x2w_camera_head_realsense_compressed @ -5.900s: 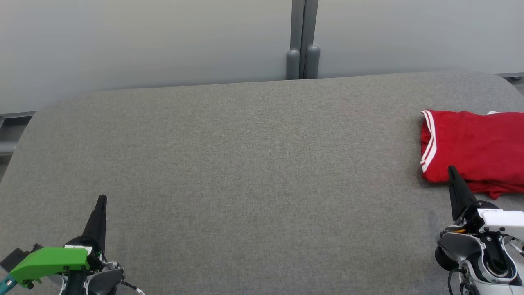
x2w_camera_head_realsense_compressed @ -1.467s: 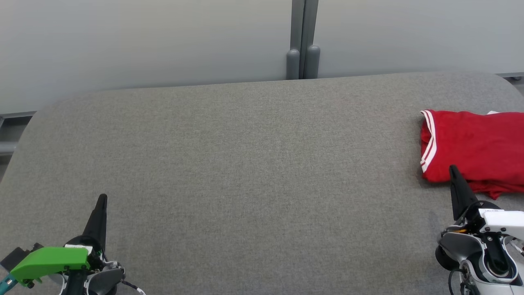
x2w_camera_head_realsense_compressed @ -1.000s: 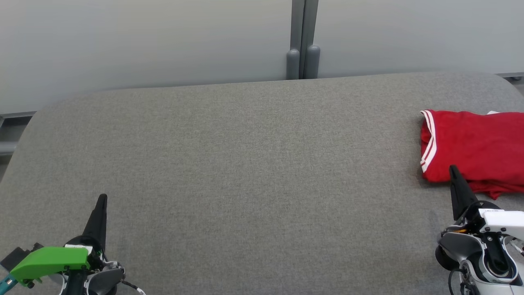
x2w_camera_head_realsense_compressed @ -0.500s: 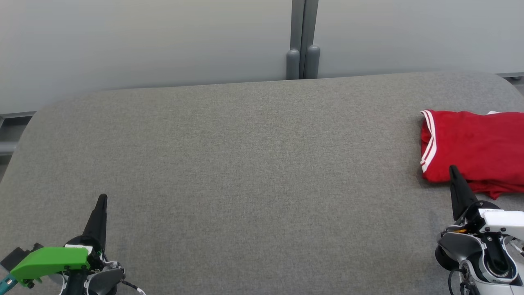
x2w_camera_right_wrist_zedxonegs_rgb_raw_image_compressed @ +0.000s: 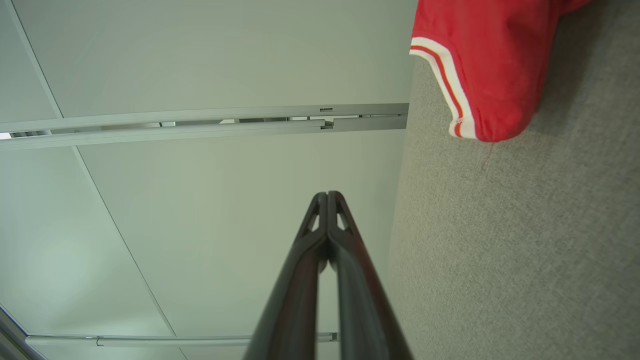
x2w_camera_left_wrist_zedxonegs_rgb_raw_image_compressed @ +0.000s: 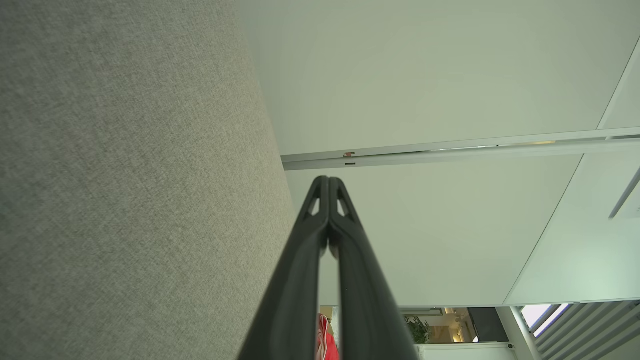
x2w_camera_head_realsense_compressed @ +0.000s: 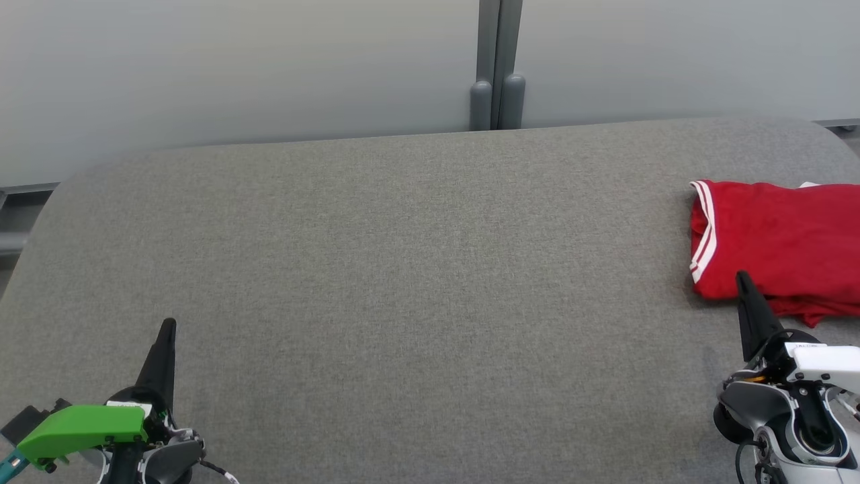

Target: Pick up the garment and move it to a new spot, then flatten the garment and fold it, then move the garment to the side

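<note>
**Left gripper** (x2w_camera_head_realsense_compressed: 168, 325): two long dark fingers pressed tip to tip with nothing between them. It points toward the table's far edge from above the near left part of the table (x2w_camera_head_realsense_compressed: 403, 269). A green cover (x2w_camera_head_realsense_compressed: 80, 427) sits on the wrist behind it. In the left wrist view the fingers meet at the tips, with only a thin slit lower down. The grey cloth of the table runs along one side of them.

**Right gripper** (x2w_camera_head_realsense_compressed: 741, 275): fingers likewise pinched together and empty, pointing toward the table's far edge from above its near right part. A white housing (x2w_camera_head_realsense_compressed: 823, 363) caps the wrist behind it. In the head view the fingertip overlaps the garment's near edge. The right wrist view shows bare cloth between fingers and fabric, so the two are near but apart.

**Garment** (x2w_camera_head_realsense_compressed: 779, 242): red, with a white-striped hem. It lies in flat layers at the table's right end, and a lower layer shows along its near edge. The striped hem faces the table's middle. The right end of the garment runs out of the head view.

**Table**: grey fabric top with rounded far corners, bare from the garment across to its left end.

**Wall** (x2w_camera_head_realsense_compressed: 235, 67): pale panels just behind the table's far edge. They are joined by a grey post (x2w_camera_head_realsense_compressed: 497, 67) that stands behind the middle of that edge.
</note>
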